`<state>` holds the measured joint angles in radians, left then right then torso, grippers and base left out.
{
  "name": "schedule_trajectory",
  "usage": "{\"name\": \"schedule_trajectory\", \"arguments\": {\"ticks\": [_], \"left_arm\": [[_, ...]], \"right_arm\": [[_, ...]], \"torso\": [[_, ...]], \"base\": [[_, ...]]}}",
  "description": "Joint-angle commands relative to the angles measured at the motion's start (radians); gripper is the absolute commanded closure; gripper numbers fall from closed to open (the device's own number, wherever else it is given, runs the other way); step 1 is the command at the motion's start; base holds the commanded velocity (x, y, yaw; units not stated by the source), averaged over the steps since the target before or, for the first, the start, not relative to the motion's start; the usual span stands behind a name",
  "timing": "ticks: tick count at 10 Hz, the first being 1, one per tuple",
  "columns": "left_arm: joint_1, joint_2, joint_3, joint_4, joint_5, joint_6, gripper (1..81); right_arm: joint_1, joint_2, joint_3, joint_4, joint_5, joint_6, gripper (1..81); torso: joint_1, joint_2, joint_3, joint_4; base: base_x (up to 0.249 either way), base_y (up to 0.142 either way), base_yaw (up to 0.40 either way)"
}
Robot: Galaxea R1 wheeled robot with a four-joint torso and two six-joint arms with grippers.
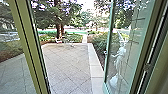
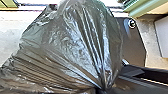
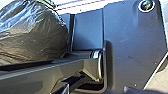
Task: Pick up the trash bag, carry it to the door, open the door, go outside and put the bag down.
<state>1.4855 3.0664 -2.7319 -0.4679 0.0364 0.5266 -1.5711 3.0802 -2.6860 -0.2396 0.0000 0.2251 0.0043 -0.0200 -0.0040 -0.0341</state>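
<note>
The dark trash bag (image 2: 72, 40) looms large in the left wrist view, its shiny plastic drawn into tight folds. Those folds meet at my left gripper (image 2: 101, 89), which is shut on the bag's gathered neck. In the right wrist view the rounded side of the trash bag (image 3: 30, 35) appears beside the robot's own base. The head view looks out through the doorway, where a glass door leaf (image 1: 108, 52) with a pale green frame stands open on the right.
A green door frame post (image 1: 27, 47) rises on the left of the opening. Outside lies a paved terrace (image 1: 67, 65) with a light stone strip (image 1: 96, 68) along it. A white statue (image 1: 119, 62) shows at the glass on the right. Trees and bushes (image 1: 98, 42) stand beyond.
</note>
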Motion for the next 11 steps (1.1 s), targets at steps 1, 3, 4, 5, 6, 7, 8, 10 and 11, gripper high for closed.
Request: {"name": "schedule_trajectory", "arguments": {"ticks": [1,3,4,5,6,7,8,10,11], "left_arm": [[-0.063,0.008,0.004,0.005,0.068,0.009,81.1],[-0.063,0.008,0.004,0.003,0.063,0.009,81.1],[-0.063,0.006,0.004,0.002,0.063,0.007,81.1],[-0.063,0.006,0.004,0.002,0.063,0.007,81.1],[-0.063,0.005,0.004,0.002,0.063,0.007,81.1],[-0.063,0.006,0.004,0.002,0.062,0.009,81.1],[-0.063,0.005,0.004,0.002,0.062,0.009,81.1],[-0.063,0.005,0.004,0.002,0.062,0.009,81.1],[-0.063,0.005,0.004,0.002,0.062,0.009,81.1]], "right_arm": [[0.038,0.025,0.012,-0.015,-0.057,-0.018,1.0],[0.038,0.024,0.011,-0.015,-0.057,-0.018,1.0],[0.038,0.025,0.011,-0.015,-0.057,-0.018,1.0],[0.038,0.024,0.011,-0.015,-0.057,-0.018,1.0],[0.038,0.024,0.011,-0.015,-0.057,-0.018,1.0],[0.038,0.025,0.011,-0.015,-0.057,-0.018,1.0],[0.038,0.025,0.011,-0.014,-0.057,-0.018,1.0],[0.038,0.025,0.011,-0.014,-0.057,-0.018,1.0],[0.038,0.025,0.011,-0.015,-0.057,-0.018,1.0]], "torso": [[0.000,0.000,0.000,0.000],[0.000,0.000,0.000,0.000],[0.000,0.000,0.000,0.000],[0.000,0.000,0.000,0.000],[0.000,0.000,0.000,0.000],[0.000,0.000,0.000,0.000],[-0.001,0.000,0.000,0.000],[-0.002,-0.001,0.001,0.000],[-0.001,0.000,0.000,0.000]], "base": [[0.000,0.000,0.000],[0.000,0.000,0.000],[0.000,0.000,0.000],[0.000,0.000,0.000],[0.000,0.000,0.000],[0.076,0.000,0.000],[0.094,0.000,0.000],[0.107,0.000,0.000],[0.111,0.000,0.000]]}}
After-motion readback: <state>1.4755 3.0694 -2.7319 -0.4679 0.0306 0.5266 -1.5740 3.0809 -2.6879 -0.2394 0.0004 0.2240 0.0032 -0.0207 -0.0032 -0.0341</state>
